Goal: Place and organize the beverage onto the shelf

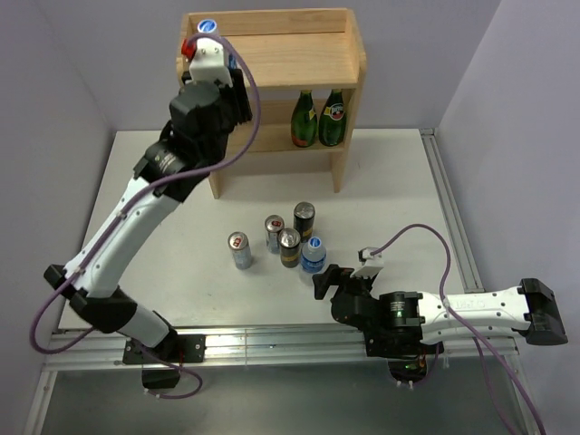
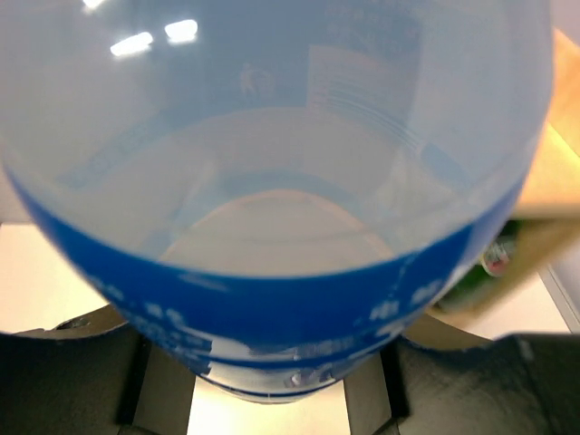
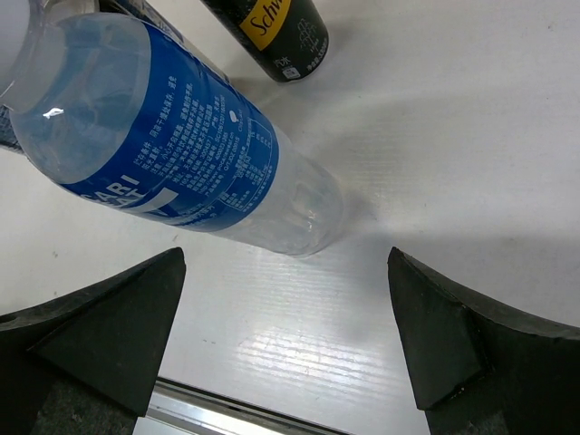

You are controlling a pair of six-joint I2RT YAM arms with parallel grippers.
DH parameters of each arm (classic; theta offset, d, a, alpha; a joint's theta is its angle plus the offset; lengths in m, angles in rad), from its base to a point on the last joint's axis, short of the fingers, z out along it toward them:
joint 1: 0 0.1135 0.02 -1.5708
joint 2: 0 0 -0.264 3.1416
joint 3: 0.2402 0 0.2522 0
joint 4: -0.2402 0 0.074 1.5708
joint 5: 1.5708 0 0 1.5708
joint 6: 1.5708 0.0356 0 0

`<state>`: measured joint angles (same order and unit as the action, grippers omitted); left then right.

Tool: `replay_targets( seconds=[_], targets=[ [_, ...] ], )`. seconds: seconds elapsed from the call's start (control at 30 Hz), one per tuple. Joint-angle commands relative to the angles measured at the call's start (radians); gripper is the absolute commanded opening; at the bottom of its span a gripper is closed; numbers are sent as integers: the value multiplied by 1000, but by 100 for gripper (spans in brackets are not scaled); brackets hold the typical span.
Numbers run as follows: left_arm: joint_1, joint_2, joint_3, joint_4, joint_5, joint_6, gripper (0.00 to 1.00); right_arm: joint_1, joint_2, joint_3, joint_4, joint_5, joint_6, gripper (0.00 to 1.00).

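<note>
My left gripper (image 1: 227,68) is shut on a clear water bottle with a blue cap (image 1: 208,27) and holds it at the top left of the light-wood shelf (image 1: 299,59). In the left wrist view the bottle's blue label (image 2: 272,308) fills the frame between my fingers (image 2: 82,381). On the table stand two silver cans (image 1: 240,250) (image 1: 274,233), two black-and-gold cans (image 1: 304,220) (image 1: 289,247) and a second water bottle (image 1: 314,255). My right gripper (image 1: 324,281) is open and empty just in front of that bottle (image 3: 181,154), not touching it.
Two green glass bottles (image 1: 319,118) stand on the shelf's lower tier at the right. A black-and-gold can (image 3: 272,32) stands behind the water bottle in the right wrist view. The table's metal front rail (image 1: 272,340) runs just in front of the right gripper.
</note>
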<state>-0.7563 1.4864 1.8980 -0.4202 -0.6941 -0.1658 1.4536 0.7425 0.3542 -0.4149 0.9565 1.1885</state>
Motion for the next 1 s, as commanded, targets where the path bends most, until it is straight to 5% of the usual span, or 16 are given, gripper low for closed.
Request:
replay_targets(
  seconds=[0.0, 0.3, 0.6, 0.97],
  targets=[
    [101, 70, 165, 26, 157, 46, 0, 7, -18, 14, 8, 34, 13, 100],
    [215, 285, 450, -23, 200, 58, 0, 7, -40, -17, 1, 31, 25, 100],
    [224, 166, 394, 58, 205, 48, 0, 7, -23, -18, 5, 44, 19, 100],
    [227, 238, 478, 176, 159, 126, 0, 7, -15, -17, 2, 47, 22, 100]
  ],
)
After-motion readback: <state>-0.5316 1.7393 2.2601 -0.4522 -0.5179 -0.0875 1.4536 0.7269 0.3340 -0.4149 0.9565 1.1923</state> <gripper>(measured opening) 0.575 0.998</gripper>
